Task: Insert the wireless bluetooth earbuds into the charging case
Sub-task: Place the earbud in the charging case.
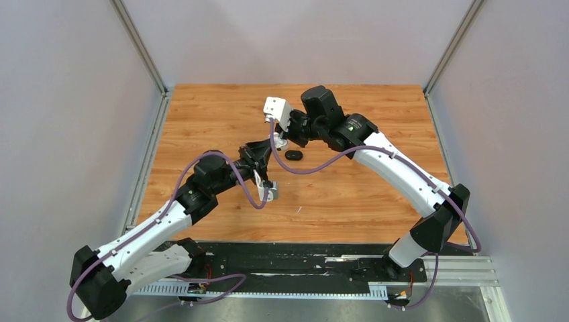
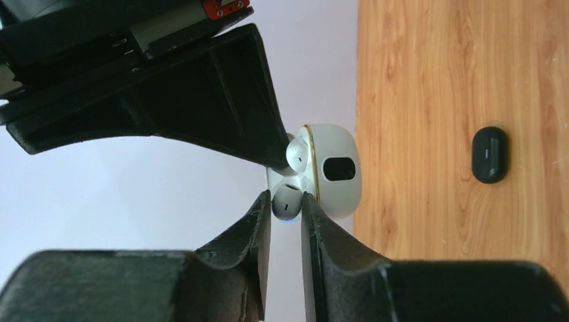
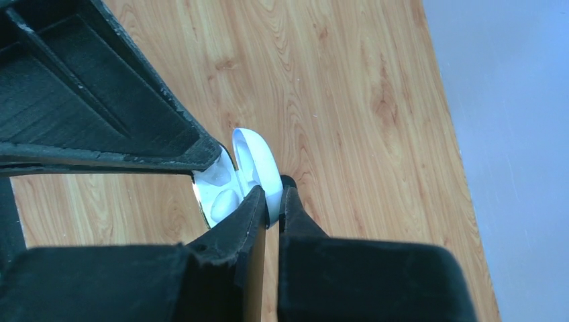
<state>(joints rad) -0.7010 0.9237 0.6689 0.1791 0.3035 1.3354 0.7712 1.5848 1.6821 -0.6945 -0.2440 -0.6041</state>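
Note:
The white charging case is open and held off the table, its lid pinched between the fingertips of my right gripper, which is shut on it. In the right wrist view the lid stands up beside the base with its wells. My left gripper is shut on one white earbud at the case's open face. The second earbud sits in the case just above it. In the top view both grippers meet at the case over the middle of the table.
A small black oval object lies on the wooden table just right of the grippers; it also shows in the left wrist view. Grey walls enclose the table at the left, back and right.

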